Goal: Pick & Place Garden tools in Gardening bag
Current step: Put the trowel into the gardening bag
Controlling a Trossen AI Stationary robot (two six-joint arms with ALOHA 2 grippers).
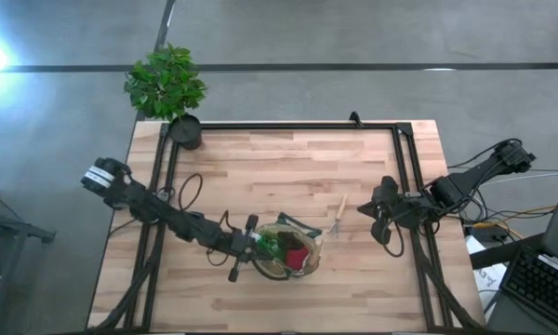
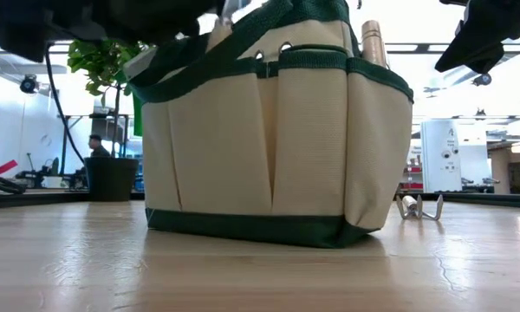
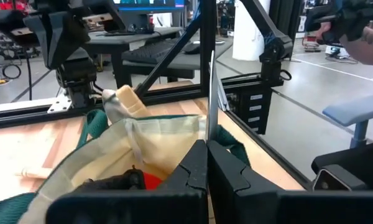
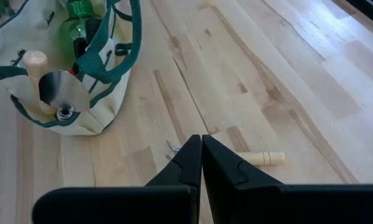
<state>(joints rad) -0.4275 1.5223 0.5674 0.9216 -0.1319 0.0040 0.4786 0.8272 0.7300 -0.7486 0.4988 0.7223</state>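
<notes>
— One tool is left out, as far as I can see: the hand rake, lying flat on the surface just right of the gardening bag. The rest look to be inside or in the left hand.

— Which hand takes it?

— I'd say the right hand; it hangs right of the rake, fingers pressed together, holding nothing. It should open first, then come down across the wooden handle, not the tines.

— How does the rake lie?

— Long axis running near to far with a slight lean; handle toward the far side, tines at the near end, pointing toward the bag's right corner.

— And the other arm?

— The left hand sits at the bag's left rim, closed on a tool with a metal blade. It may crowd the drop.
</notes>
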